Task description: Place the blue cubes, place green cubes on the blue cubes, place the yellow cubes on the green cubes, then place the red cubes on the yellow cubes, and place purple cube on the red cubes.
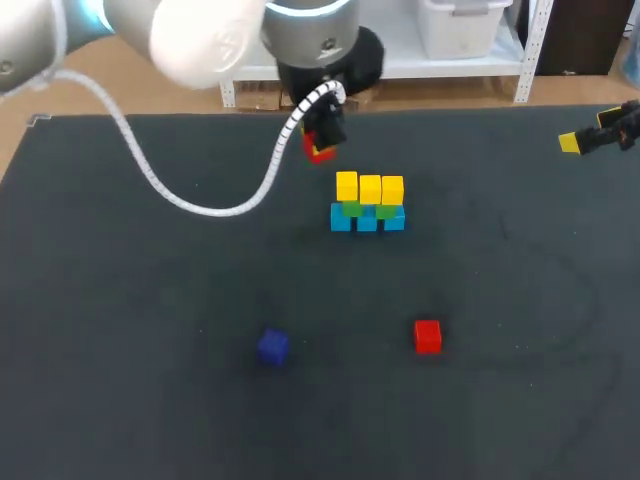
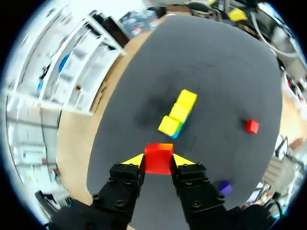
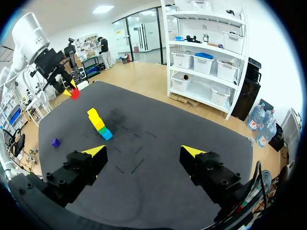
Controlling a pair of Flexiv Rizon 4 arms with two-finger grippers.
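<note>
A stack of three blue cubes (image 1: 366, 220), green cubes (image 1: 351, 208) and yellow cubes (image 1: 369, 188) stands mid-table. My left gripper (image 1: 320, 140) hangs above and behind the stack, shut on a red cube (image 2: 159, 157). The yellow cubes (image 2: 178, 113) lie ahead of it. A second red cube (image 1: 428, 336) and a purple cube (image 1: 273, 346) sit loose on the near half of the table. My right gripper (image 3: 144, 152) is open and empty at the far right edge (image 1: 598, 136), well away from the stack (image 3: 98, 123).
The dark table mat (image 1: 120, 330) has bare room all around the stack. My left arm's white cable (image 1: 190, 200) loops low over the left half of the table.
</note>
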